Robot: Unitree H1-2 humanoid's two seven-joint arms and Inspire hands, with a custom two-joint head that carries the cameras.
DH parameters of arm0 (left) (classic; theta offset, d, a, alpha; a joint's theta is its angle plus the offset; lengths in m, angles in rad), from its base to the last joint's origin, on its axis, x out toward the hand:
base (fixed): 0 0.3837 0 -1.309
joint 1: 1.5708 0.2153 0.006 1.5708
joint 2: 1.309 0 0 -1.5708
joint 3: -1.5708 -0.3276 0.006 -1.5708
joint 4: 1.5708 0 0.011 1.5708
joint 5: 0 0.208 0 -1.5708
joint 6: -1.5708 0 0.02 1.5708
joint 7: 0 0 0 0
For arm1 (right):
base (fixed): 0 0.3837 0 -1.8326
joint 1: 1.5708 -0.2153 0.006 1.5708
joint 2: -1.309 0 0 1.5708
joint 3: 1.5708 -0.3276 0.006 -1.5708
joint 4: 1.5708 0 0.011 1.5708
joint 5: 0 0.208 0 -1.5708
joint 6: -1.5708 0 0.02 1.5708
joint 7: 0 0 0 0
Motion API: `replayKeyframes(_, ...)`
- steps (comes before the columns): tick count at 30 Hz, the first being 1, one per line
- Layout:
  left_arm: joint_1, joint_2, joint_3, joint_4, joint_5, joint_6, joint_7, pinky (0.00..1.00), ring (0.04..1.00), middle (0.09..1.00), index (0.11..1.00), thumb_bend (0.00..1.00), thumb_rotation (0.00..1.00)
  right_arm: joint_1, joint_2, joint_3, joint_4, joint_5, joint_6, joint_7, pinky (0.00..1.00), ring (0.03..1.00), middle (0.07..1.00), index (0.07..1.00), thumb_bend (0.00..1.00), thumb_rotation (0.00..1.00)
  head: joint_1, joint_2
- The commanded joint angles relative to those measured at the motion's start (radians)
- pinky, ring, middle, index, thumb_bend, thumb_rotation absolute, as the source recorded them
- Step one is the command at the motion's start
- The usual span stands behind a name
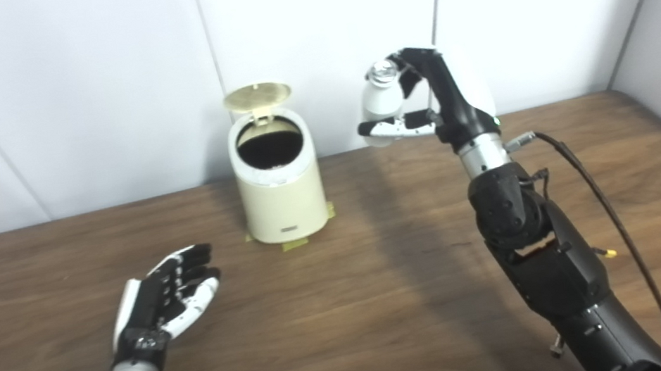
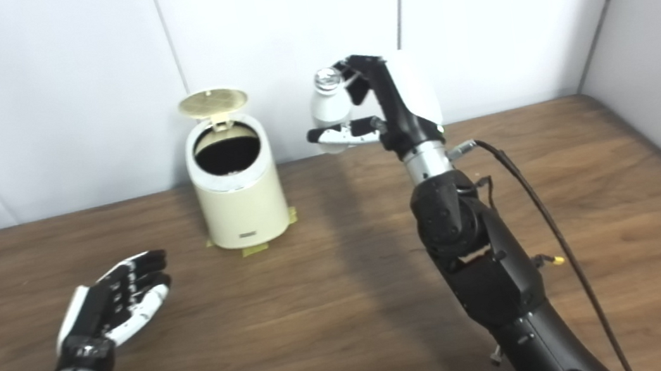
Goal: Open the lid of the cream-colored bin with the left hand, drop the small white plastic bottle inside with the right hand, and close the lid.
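So the lid (image 1: 257, 96) on the cream-colored bin (image 1: 279, 182) is already flipped up and standing behind the opening, so I'd call step one done. The bin sits toward the far side of the tabletop (image 1: 385, 306), close to the white wall panels, with bits of yellowish tape poking out under its base.

Right robot hand (image 1: 415, 104) is clamped on the small white plastic bottle (image 1: 381, 97), holding it up in the air, roughly upright with the cap on top. It's off to the right of the bin and apart from it, not over the opening yet. So I'm in the middle of the carry-and-drop step.

Left robot hand (image 1: 169, 293) is down low on the near left, just above or on the tabletop (can't tell which), fingers spread and holding nothing. It's well clear of the bin.

Next move as I see it: swing the right arm left until the bottle is centred over the dark opening, then let go. The raised lid is right behind the hole, so I'd come in from the front or side so I don't knock it shut. After that the left one needs to go up and push the lid down.
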Motion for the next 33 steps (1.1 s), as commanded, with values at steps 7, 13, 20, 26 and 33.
replayKeyframes(7,-0.008,-0.006,-0.007,-0.044,0.033,-0.024,0.029,0.75,0.801,0.814,0.801,0.42,0.31,-0.113,0.061,0.02,0.055,-0.001,-0.114,0.009,0.42,0.428,0.498,0.495,0.52,0.0,0.034,0.0)
replayKeyframes(13,0.005,-0.021,-0.008,-0.037,0.031,-0.042,0.037,0.75,0.806,0.82,0.803,0.41,0.27,-0.172,0.079,0.027,0.13,-0.031,-0.161,-0.006,0.34,0.436,0.503,0.5,0.5,0.0,0.049,0.0)
replayKeyframes(20,0.012,-0.025,-0.017,-0.042,0.035,-0.044,0.039,0.77,0.825,0.824,0.806,0.4,0.29,-0.219,0.096,0.025,0.19,-0.037,-0.174,-0.009,0.35,0.44,0.506,0.495,0.5,0.0,0.061,0.002)
replayKeyframes(26,0.017,-0.034,-0.019,-0.046,0.032,-0.038,0.046,0.8,0.827,0.818,0.803,0.41,0.3,-0.248,0.11,0.013,0.238,-0.035,-0.178,-0.027,0.36,0.449,0.506,0.485,0.5,0.0,0.071,0.007)
replayKeyframes(33,0.019,-0.042,-0.021,-0.055,0.032,-0.026,0.048,0.79,0.821,0.815,0.805,0.41,0.29,-0.274,0.131,-0.006,0.308,-0.011,-0.193,-0.063,0.36,0.447,0.511,0.481,0.5,0.0,0.08,0.012)
